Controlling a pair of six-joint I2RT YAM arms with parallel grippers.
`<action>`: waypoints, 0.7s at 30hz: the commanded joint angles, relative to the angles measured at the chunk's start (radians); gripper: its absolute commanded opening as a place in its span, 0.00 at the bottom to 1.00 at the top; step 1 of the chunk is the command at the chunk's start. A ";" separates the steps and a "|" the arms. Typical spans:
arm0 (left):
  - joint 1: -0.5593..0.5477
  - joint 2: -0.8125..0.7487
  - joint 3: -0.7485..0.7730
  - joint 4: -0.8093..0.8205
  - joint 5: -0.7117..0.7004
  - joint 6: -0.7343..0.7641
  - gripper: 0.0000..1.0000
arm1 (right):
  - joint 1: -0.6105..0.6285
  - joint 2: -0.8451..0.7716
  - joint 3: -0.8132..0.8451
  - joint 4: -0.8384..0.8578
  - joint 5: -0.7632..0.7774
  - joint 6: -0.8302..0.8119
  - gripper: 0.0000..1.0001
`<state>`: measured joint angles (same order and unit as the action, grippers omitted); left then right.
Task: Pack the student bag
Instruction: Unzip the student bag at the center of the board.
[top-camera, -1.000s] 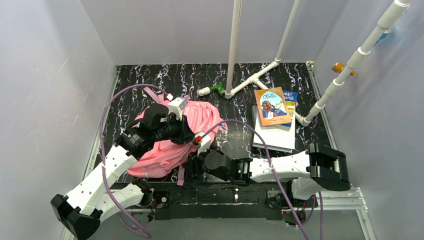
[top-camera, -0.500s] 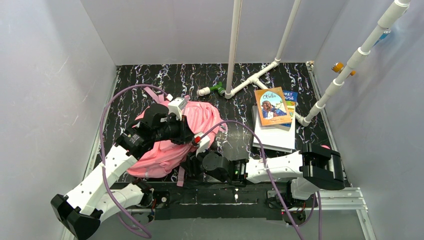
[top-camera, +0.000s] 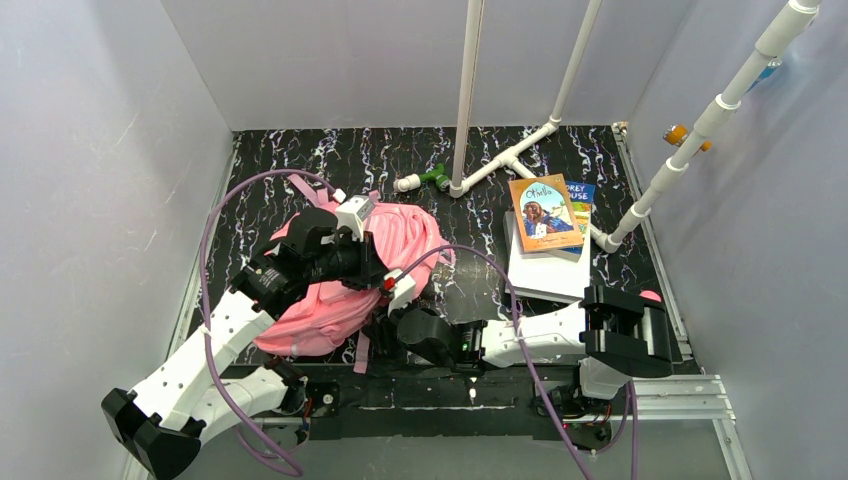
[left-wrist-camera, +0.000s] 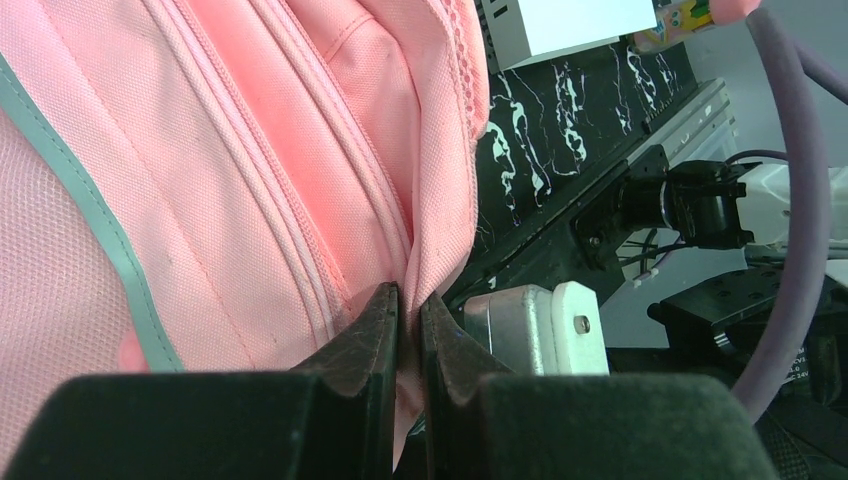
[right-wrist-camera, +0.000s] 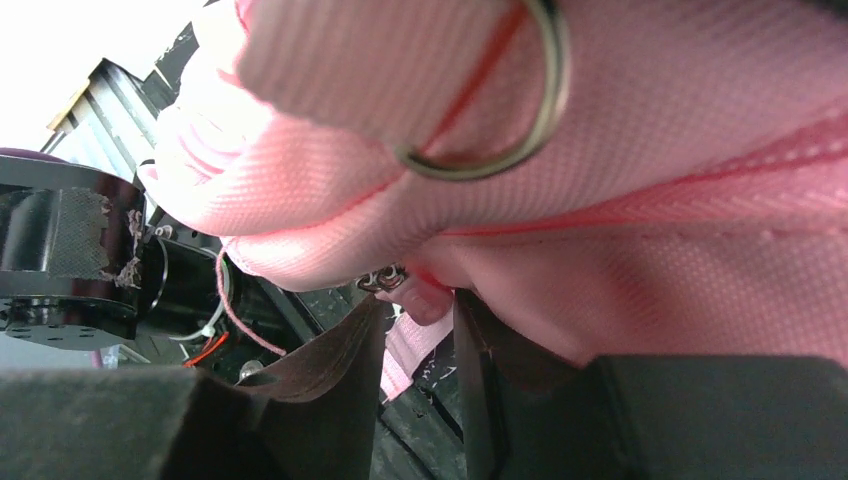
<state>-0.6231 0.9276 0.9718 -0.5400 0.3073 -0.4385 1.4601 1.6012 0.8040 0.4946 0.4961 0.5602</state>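
Note:
The pink student bag (top-camera: 405, 235) lies on the black marbled table, left of centre. My left gripper (top-camera: 372, 270) reaches over it and is shut on a fold of its pink fabric beside a zipper line (left-wrist-camera: 408, 300). My right gripper (top-camera: 385, 322) is at the bag's near right edge. In the right wrist view its fingers (right-wrist-camera: 415, 305) straddle a small pink zipper pull (right-wrist-camera: 432, 298) under a strap with a metal ring (right-wrist-camera: 480, 165). The grey strip (left-wrist-camera: 90, 200) shows in the left wrist view.
A stack of books (top-camera: 545, 212) on a white pile (top-camera: 548, 268) lies to the right of the bag. White PVC pipes (top-camera: 520, 150) and a green fitting (top-camera: 437, 176) stand at the back. Grey walls close in on three sides.
The right arm's elbow and forearm have shifted left, and the right gripper has crept slightly left along the bag's edge. The left arm and the bag have stayed almost still.

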 joint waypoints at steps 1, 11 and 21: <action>-0.001 -0.039 0.065 0.017 0.088 -0.021 0.00 | -0.007 0.005 0.025 0.036 0.076 -0.028 0.38; -0.002 -0.049 0.058 -0.006 0.073 -0.003 0.00 | -0.007 -0.072 -0.017 0.027 0.018 -0.044 0.44; -0.002 -0.045 0.064 -0.006 0.081 -0.008 0.00 | -0.013 -0.071 -0.003 0.061 0.009 -0.072 0.39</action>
<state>-0.6228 0.9184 0.9775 -0.5625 0.3130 -0.4301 1.4590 1.5341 0.7757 0.4980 0.4805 0.5217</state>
